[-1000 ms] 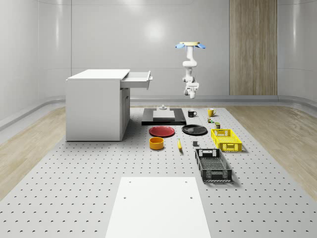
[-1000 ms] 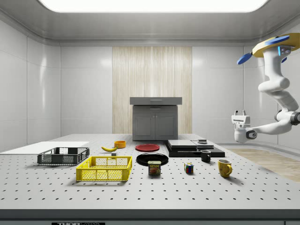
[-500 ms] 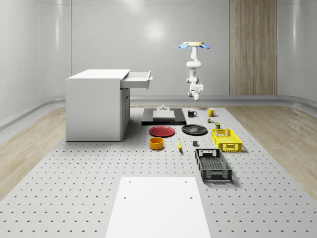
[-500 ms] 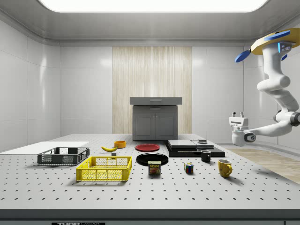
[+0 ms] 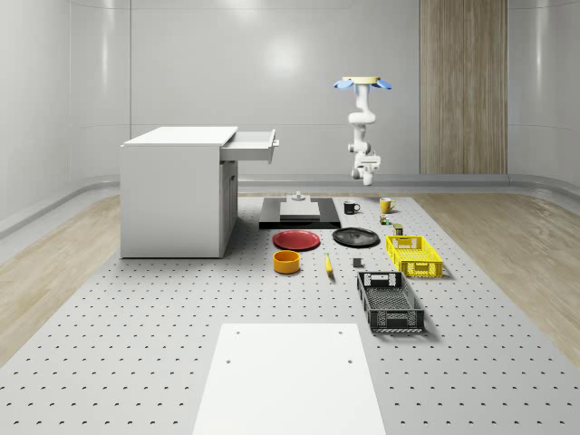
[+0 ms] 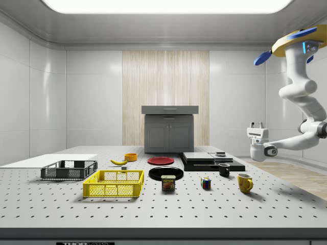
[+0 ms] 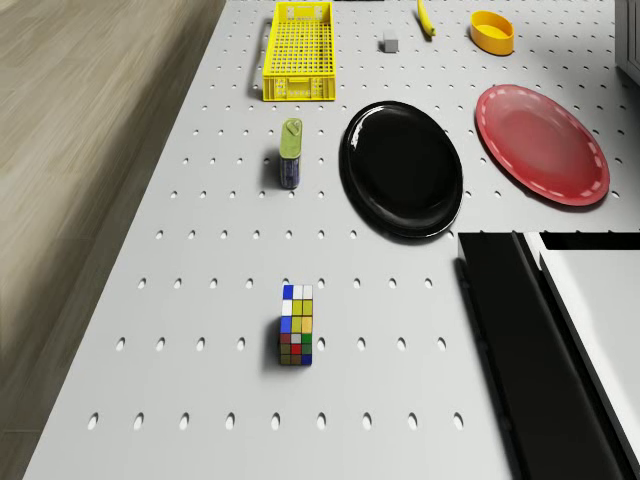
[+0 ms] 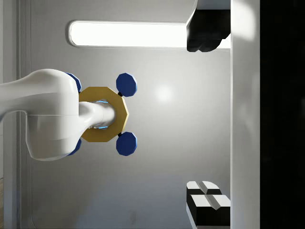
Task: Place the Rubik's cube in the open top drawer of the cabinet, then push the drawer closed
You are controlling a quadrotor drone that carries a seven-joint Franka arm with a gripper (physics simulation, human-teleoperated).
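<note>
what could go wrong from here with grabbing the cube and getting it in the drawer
1. The Rubik's cube sits close between the can and the black mug, so a descending gripper may knock them.
2. The gripper points upward, high above the table, so the arm needs a big reorientation.
3. The top drawer is high on the cabinet; the carry could clip its edge.

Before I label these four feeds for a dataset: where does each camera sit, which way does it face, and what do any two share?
Whole-scene view: off the robot, high at the table's near end, facing the cabinet and hovering drone.
Side view: table height, facing the cabinet front; arm and gripper at its right.
Drone view: on the drone, looking down at the Rubik's cube.
Wrist view: on the wrist, facing up at the drone's underside.
Shared: side and drone views both show the cube.
</note>
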